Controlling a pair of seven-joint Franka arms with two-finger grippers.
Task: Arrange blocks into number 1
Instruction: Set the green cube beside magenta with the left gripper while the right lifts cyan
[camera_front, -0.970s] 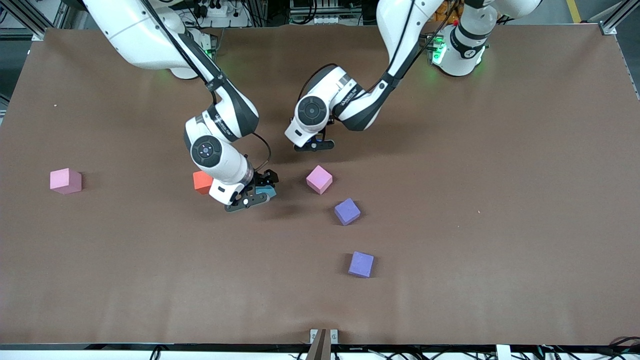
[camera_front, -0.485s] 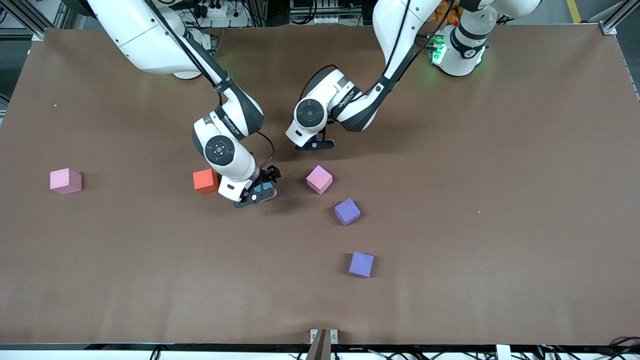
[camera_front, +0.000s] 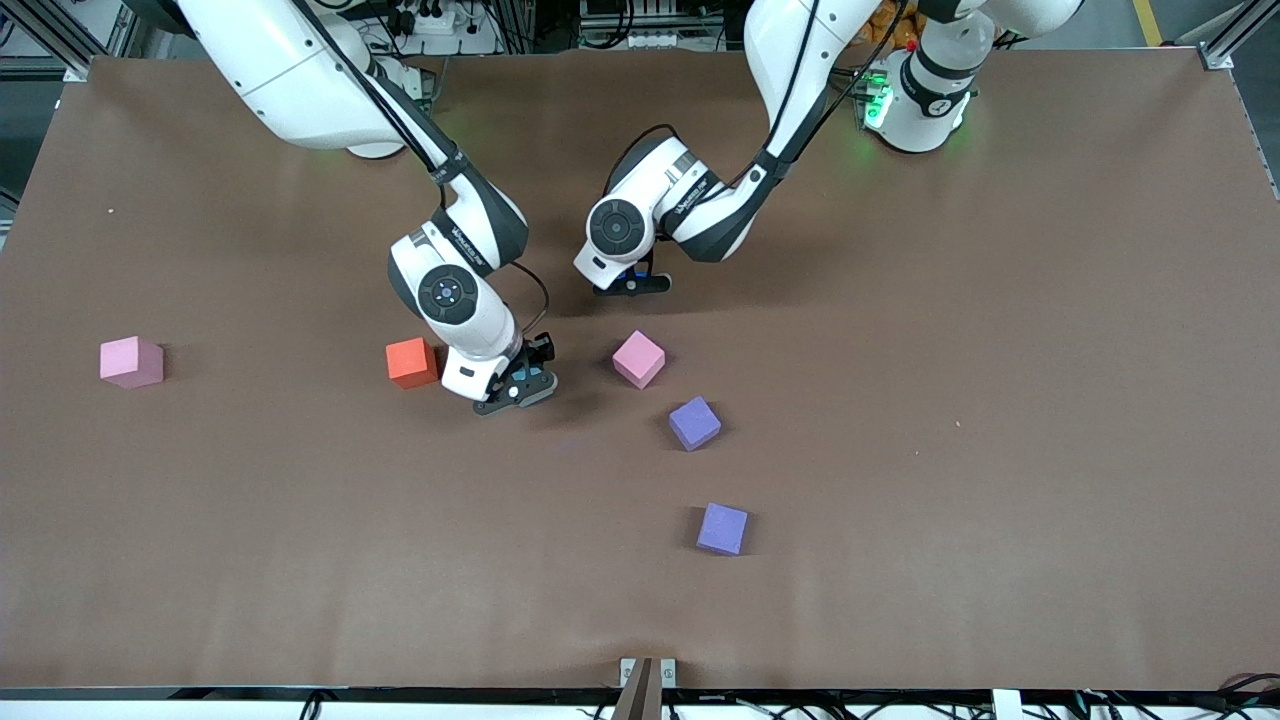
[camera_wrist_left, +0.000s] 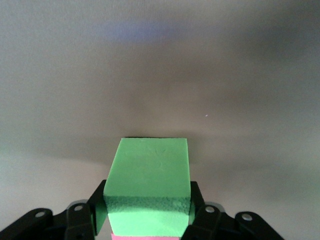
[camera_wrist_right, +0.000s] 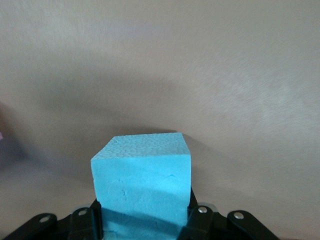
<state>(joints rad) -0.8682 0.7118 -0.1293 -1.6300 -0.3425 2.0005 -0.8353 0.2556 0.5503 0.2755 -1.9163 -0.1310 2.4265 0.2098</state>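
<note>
A light blue block (camera_wrist_right: 142, 175) sits between the fingers of my right gripper (camera_wrist_right: 145, 210), which is shut on it. This gripper (camera_front: 512, 385) is low at the table beside a red block (camera_front: 411, 362). My left gripper (camera_wrist_left: 148, 200) is shut on a green block (camera_wrist_left: 148, 172), with a pink strip (camera_wrist_left: 145, 237) showing just under it. In the front view the left gripper (camera_front: 630, 284) hides the green block. A pink block (camera_front: 638, 359) and two purple blocks (camera_front: 694, 423) (camera_front: 722, 528) lie in a loose line nearer the front camera.
Another pink block (camera_front: 131, 361) lies alone toward the right arm's end of the brown table (camera_front: 1000, 400). The two arms' wrists stand close together over the table's middle.
My right gripper shifted slightly toward the left arm's end and closed on the light blue block, uncovering the red block. My left gripper drew a little away from the front camera.
</note>
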